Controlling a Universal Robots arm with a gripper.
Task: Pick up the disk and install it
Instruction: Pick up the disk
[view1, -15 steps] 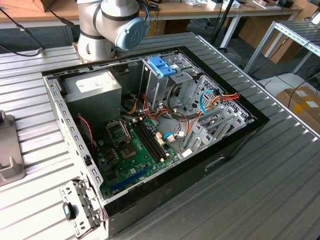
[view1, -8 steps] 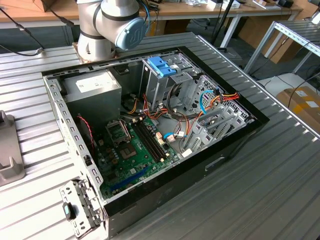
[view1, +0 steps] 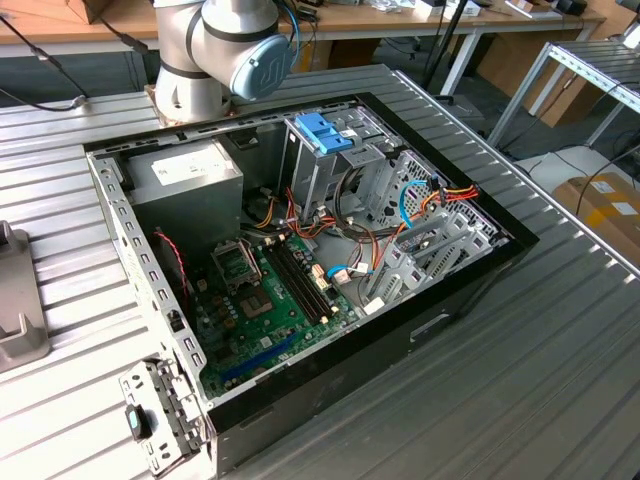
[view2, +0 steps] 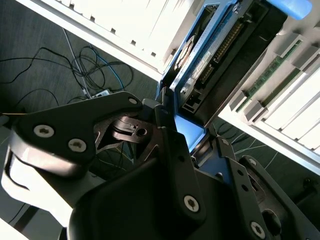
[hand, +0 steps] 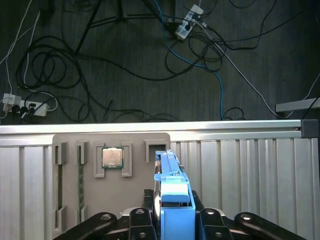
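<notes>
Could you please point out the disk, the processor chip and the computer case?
the disk (hand: 176, 200): first wrist view, near edge of its light-blue carrier.
the processor chip (hand: 112, 157): first wrist view, middle of its metal lid.
the computer case (view1: 350, 365): exterior view, its black outer wall.

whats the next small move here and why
Probably move the disk a short way sideways towards the computer case. The hand looks shut on it, and its far end seems to hang clear above the slot in the grey holder; a sideways swing now shouldn't jam it against the slot walls.
</notes>
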